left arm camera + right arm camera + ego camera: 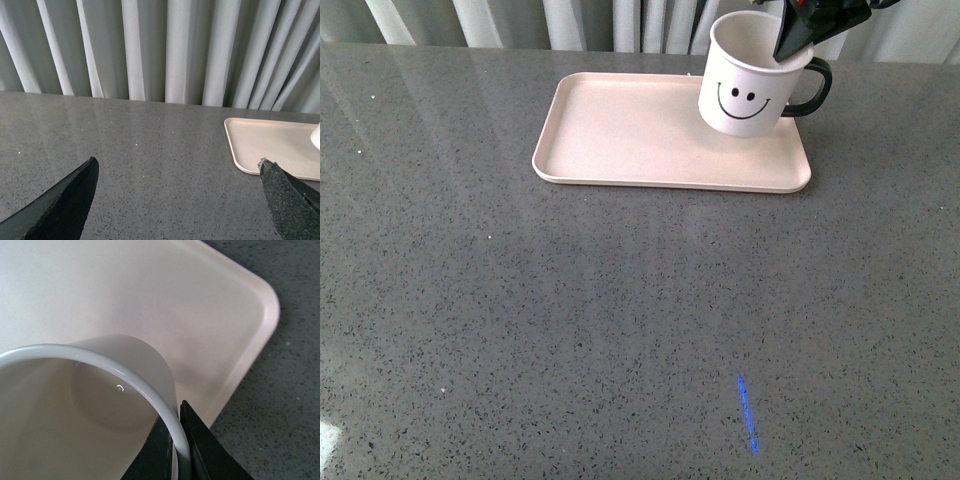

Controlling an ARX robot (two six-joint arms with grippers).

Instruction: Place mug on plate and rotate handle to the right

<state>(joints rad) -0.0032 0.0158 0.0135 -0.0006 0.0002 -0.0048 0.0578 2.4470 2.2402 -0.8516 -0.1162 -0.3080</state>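
**STEP IN HAND: SEATING THE MUG ON THE PLATE, HANDLE CHECK TO FOLLOW**

1. Surface and room. The worktop (620,320) is grey speckled stone, glossy, with one short blue streak (747,413) near my side. A pale pleated curtain (590,20) closes off the far edge.

2. Plate. The plate (620,130) lies flat at the far middle of the worktop, long side toward me.

3. Mug. The mug (745,95) is at the right end of the plate, inside the rim, smiley face toward me. It leans, and I cannot tell whether its base sits fully flat.

4. Handle. The handle (817,88) points right and reaches out past the plate's right edge.

5. Hands. My right hand (177,440) is clamped on the mug wall at the rim, one finger inside and one outside, close to the handle. My left hand (177,161) is spread wide with nothing in it, above bare worktop to the left of the plate.

6. Judgement. Placement looks nearly complete, and the handle appears to face right already. The next move calls for levelling the mug, lowering it until the base bears evenly, then releasing without dragging the rim.
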